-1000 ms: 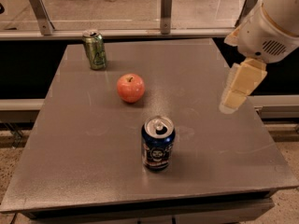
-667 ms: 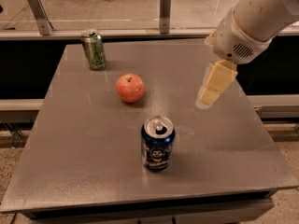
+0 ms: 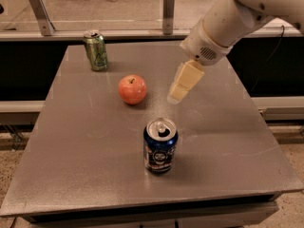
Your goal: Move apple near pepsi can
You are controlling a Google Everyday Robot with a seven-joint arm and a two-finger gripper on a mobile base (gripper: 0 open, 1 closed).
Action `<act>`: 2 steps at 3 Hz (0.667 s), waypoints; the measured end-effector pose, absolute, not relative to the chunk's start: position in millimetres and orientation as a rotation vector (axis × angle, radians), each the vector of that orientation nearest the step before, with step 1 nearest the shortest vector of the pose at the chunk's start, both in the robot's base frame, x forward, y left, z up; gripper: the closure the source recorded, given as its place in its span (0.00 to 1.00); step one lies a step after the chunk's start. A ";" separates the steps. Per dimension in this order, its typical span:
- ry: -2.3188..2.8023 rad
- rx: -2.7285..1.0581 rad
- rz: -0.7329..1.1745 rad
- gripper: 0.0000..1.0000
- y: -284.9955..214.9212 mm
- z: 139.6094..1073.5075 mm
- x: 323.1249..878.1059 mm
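Observation:
The red-orange apple [image 3: 132,89] sits on the grey table [image 3: 228,141], left of centre. The dark blue pepsi can [image 3: 160,146] stands upright in front of it, nearer the table's front edge, its top opened. My gripper [image 3: 177,95] with its cream-coloured end hangs from the white arm coming in from the upper right. It is above the table just right of the apple and behind the pepsi can, apart from both. It holds nothing that I can see.
A green can [image 3: 96,50] stands upright at the table's back left corner. A rail with metal posts [image 3: 167,8] runs behind the table. The floor drops away at the table's left, right and front edges.
The arm has swung left across the table, bringing the gripper from the right edge to just right of the apple. The apple and both cans have not moved.

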State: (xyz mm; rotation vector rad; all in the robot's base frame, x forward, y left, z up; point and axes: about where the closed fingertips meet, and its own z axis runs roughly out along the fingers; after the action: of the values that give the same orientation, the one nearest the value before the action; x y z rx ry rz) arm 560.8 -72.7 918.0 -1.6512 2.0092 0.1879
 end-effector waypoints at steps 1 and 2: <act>1.958 -1.657 0.284 0.00 -32.8 904.8 577.5; 1.922 -1.676 0.350 0.00 -3.1 892.3 584.9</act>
State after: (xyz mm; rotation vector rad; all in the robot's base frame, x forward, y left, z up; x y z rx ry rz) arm 584.9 -3.1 892.3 -1.6756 1.9222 0.3504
